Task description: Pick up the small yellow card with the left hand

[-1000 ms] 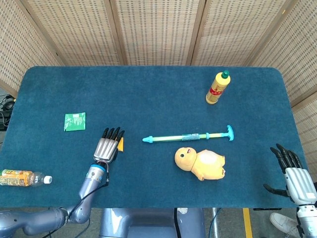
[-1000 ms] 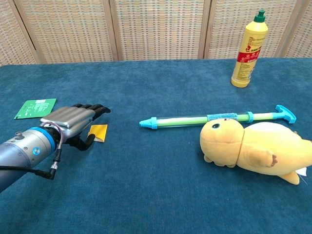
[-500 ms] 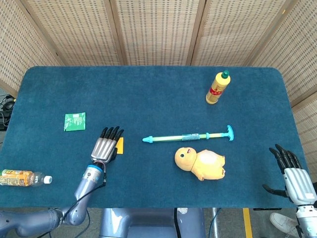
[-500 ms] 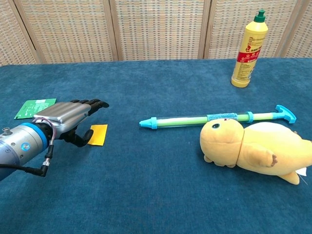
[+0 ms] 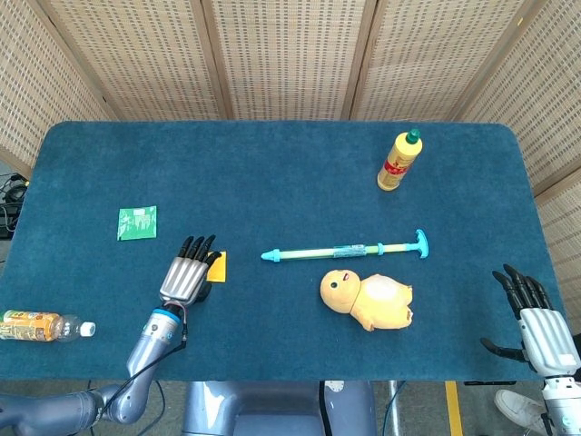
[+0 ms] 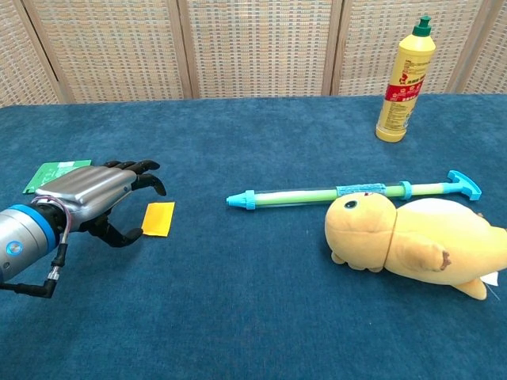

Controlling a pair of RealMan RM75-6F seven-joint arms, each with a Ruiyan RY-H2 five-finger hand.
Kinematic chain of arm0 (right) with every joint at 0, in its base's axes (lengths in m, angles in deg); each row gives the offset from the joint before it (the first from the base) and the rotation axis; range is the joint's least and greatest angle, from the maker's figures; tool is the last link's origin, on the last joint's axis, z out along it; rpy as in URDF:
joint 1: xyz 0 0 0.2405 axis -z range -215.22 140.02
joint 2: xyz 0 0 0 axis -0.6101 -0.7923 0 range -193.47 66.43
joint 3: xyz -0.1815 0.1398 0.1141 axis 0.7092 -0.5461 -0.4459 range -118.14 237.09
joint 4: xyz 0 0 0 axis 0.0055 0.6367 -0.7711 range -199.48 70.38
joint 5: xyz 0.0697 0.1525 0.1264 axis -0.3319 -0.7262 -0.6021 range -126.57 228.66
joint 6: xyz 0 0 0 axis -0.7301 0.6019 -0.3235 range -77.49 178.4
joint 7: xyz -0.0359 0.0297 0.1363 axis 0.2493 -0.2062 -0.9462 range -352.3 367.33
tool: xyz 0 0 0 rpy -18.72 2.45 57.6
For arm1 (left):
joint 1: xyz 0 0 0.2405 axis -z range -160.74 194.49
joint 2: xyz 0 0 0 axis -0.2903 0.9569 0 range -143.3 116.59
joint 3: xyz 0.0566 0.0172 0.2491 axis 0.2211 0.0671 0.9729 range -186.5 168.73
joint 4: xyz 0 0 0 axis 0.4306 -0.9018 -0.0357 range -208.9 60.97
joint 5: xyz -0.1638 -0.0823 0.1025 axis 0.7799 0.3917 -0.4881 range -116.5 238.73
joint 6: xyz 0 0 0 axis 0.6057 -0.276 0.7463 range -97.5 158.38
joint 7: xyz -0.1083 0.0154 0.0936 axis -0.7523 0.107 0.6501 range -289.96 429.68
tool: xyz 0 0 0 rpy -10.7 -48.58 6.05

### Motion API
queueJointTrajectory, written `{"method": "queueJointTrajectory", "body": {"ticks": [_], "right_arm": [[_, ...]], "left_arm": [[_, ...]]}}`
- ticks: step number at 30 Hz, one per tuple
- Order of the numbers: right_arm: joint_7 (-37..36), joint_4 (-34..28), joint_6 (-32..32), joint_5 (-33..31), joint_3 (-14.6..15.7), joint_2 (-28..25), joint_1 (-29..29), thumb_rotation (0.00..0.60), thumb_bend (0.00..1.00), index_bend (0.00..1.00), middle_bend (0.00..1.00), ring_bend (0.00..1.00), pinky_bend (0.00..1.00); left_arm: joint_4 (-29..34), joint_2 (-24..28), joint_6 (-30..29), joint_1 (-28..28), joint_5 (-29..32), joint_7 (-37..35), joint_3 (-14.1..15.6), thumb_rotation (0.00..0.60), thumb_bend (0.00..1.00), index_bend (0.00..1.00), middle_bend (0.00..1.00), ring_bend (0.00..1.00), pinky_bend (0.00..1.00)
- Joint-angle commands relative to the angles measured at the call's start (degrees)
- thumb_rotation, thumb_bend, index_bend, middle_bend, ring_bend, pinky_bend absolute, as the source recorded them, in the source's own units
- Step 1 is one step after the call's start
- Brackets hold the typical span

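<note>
Nearest the front edge of the blue desk point(image 5: 272, 173), the left hand point(image 6: 91, 196) hovers palm down with its fingers point(image 6: 139, 168) loosely curled and apart, holding nothing, while the right hand point(image 5: 536, 322) hangs over the front right corner with fingers spread and empty. The small yellow card point(image 6: 158, 218) lies flat on the desk just beside the left hand's thumb, apart from it. Also on the desk lie a green card point(image 5: 137, 222), a plush toy point(image 6: 412, 241), a long syringe-like tube point(image 6: 348, 192) and an upright yellow bottle point(image 6: 404, 79).
</note>
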Motion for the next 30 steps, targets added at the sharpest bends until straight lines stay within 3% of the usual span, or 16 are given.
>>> {"method": "queueJointTrajectory", "body": {"ticks": [1,11,21,30], "right_arm": [[0.0,0.0,-0.1,-0.1,0.0,0.0,0.0,0.600,0.00,0.00,0.00,0.00,0.00],[0.2,0.1,-0.2,-0.2,-0.1,0.2,-0.1,0.600,0.00,0.00,0.00,0.00,0.00],[0.2,0.1,-0.3,-0.2,-0.1,0.2,-0.1,0.600,0.00,0.00,0.00,0.00,0.00],[0.3,0.0,-0.3,-0.3,-0.1,0.2,-0.2,0.600,0.00,0.00,0.00,0.00,0.00]], "left_arm": [[-1.3,-0.6,-0.1,-0.2,-0.1,-0.5,0.0,0.600,0.40,0.26,0.00,0.00,0.00],[-8.7,-5.8,0.4,0.3,0.3,-0.4,-0.5,0.600,0.36,0.29,0.00,0.00,0.00],[-10.5,-7.1,-0.2,0.1,-0.9,-0.5,-0.6,0.600,0.36,0.30,0.00,0.00,0.00],[-13.9,-10.1,-1.2,0.4,-1.4,-0.5,-1.6,0.600,0.38,0.45,0.00,0.00,0.00]]}}
